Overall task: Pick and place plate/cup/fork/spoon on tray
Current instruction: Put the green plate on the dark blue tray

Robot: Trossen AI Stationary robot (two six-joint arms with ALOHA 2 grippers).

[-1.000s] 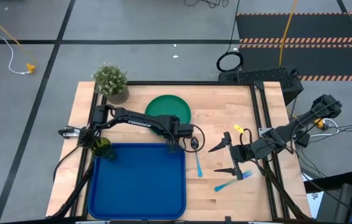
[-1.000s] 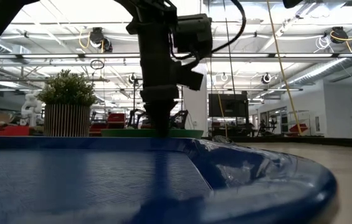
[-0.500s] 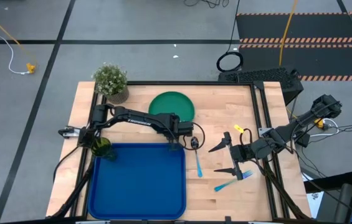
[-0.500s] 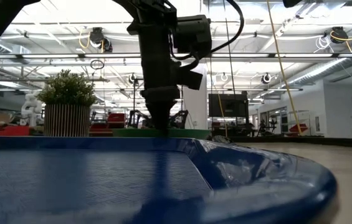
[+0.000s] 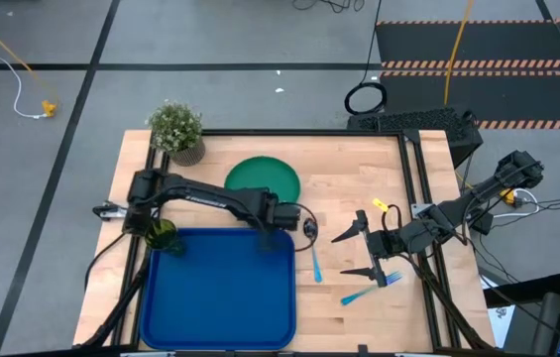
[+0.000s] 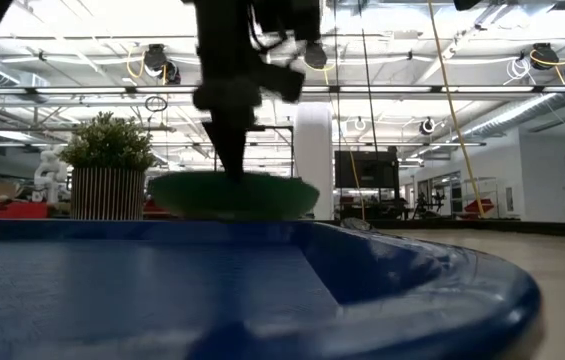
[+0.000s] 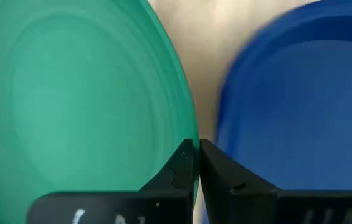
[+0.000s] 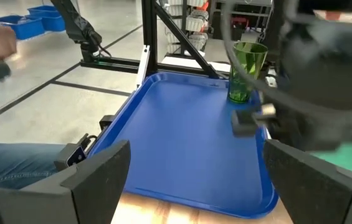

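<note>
**A:** Where is the plate (image 5: 260, 178) right now?

**B:** Toward the far side of the bench (image 5: 359, 183), just beyond the far rim of the blue tray (image 5: 222, 288). The left hand (image 5: 272, 222) is clamped on the plate's near edge, fingers pressed together with the rim pinched between them. In the low view the plate (image 6: 232, 192) seems lifted and slightly tilted.

**A:** How will it handle?

**B:** Likely light, stiff and smooth, so it could pivot or slip in an edge grip. The rim is the only real place to hold it.

**A:** And the rest?

**B:** The cup (image 5: 162, 235) stands at the tray's far left corner. The spoon (image 5: 313, 250) and fork (image 5: 367, 290) lie on the bench right of the tray. The right hand (image 5: 357, 251) waits above the fork, fingers wide apart.
</note>
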